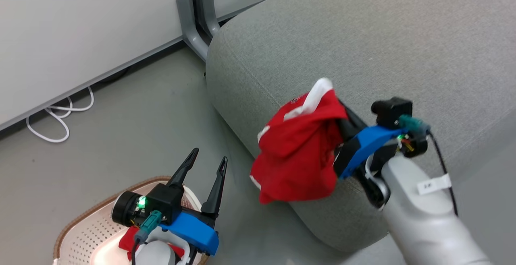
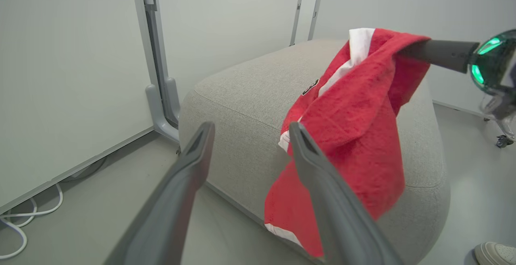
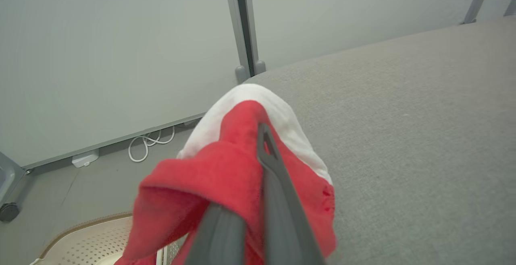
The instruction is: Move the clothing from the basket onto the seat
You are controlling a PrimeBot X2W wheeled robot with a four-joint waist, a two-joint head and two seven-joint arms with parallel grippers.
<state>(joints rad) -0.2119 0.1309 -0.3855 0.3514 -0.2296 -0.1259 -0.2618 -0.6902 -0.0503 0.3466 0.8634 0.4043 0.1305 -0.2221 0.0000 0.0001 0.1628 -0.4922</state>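
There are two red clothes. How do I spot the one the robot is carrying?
Find the big grey sofa. At its rounded edge, the fingers of the right gripper are pinched shut on a red garment with white trim, dangling above the floor. The other red garment lies low in the cream basket instead.

The broad grey seat (image 1: 403, 35) top lies bare beyond the hanging red garment (image 1: 298, 152). Open floor (image 1: 141, 108) separates the basket (image 1: 80, 237) from the seat. Grey partition legs (image 1: 186, 19) crowd the seat's far corner.
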